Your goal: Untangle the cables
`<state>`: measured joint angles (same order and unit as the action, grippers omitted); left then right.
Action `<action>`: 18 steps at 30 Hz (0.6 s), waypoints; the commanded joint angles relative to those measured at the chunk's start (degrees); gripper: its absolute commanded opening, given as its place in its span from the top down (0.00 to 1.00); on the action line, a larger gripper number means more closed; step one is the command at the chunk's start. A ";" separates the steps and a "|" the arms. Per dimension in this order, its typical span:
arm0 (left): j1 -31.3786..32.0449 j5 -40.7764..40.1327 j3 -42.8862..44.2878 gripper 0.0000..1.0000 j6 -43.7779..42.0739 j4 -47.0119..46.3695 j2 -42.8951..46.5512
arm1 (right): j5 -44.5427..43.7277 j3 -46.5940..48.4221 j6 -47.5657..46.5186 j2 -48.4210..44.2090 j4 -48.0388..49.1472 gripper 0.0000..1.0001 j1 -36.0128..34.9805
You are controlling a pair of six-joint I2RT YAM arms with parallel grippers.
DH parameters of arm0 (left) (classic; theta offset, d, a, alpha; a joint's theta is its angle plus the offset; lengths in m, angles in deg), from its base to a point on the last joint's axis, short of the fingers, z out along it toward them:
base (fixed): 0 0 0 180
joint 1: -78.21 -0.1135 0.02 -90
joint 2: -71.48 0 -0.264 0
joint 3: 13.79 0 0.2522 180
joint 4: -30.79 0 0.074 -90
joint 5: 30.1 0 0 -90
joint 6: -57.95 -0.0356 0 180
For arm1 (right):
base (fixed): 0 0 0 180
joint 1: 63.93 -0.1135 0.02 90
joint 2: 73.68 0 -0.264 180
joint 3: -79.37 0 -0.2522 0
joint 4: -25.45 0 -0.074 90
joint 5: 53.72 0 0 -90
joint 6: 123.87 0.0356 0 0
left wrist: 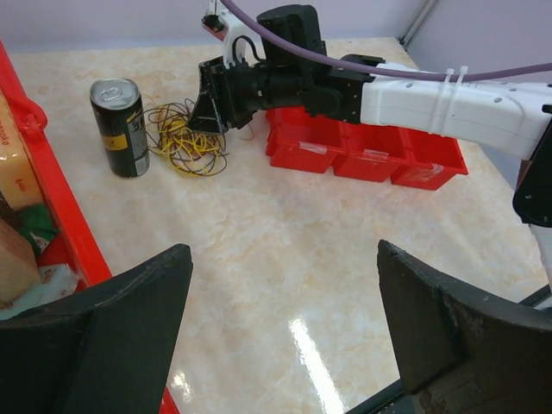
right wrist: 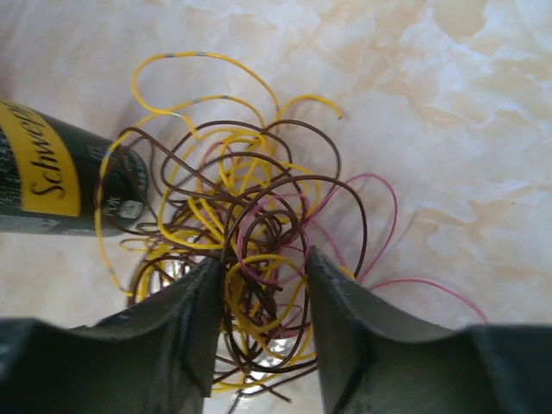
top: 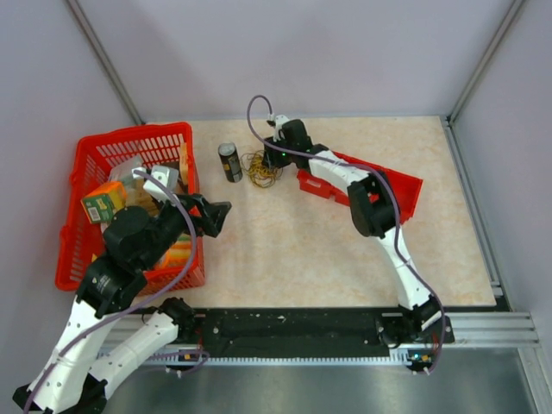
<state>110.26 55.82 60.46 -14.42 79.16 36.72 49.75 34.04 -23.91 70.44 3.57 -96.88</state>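
The cables (right wrist: 250, 233) lie in one messy heap of yellow, brown and pink loops on the table (top: 285, 250), right next to a dark can (right wrist: 52, 181). Your right claw (right wrist: 259, 269) sits down over the heap, its two fingers a little apart with wires between them. Your left claw (left wrist: 283, 259) is spread wide with nothing in it, by the red basket (top: 95, 145).

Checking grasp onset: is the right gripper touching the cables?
Touching. In the right wrist view the right gripper straddles the cables, with strands lying against both fingers' inner faces.
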 commanded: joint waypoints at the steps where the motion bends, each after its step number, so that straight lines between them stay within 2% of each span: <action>1: -0.15 2.40 0.85 0.09 1.53 -4.64 0.05 | 4.10 3.99 4.45 -1.63 -0.93 0.69 -1.24; 4: -0.15 3.11 2.35 0.11 3.20 -3.76 -0.30 | 9.18 0.31 6.91 -5.76 -1.46 0.94 -1.24; 5: -0.15 3.11 2.44 0.11 4.16 -3.85 -0.04 | 10.68 -1.88 7.62 -8.12 -1.98 1.00 -1.33; 13: -0.06 7.76 -1.77 0.14 10.58 -6.40 -2.58 | 10.61 -35.16 10.79 -36.76 1.70 1.00 -5.72; 18: -0.06 11.89 -5.46 0.19 14.62 -8.06 -5.92 | 12.80 -59.42 17.02 -53.56 10.48 0.99 -8.70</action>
<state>110.26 63.17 57.99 -4.24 74.84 33.57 59.19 -12.28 -12.18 28.19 5.40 -103.15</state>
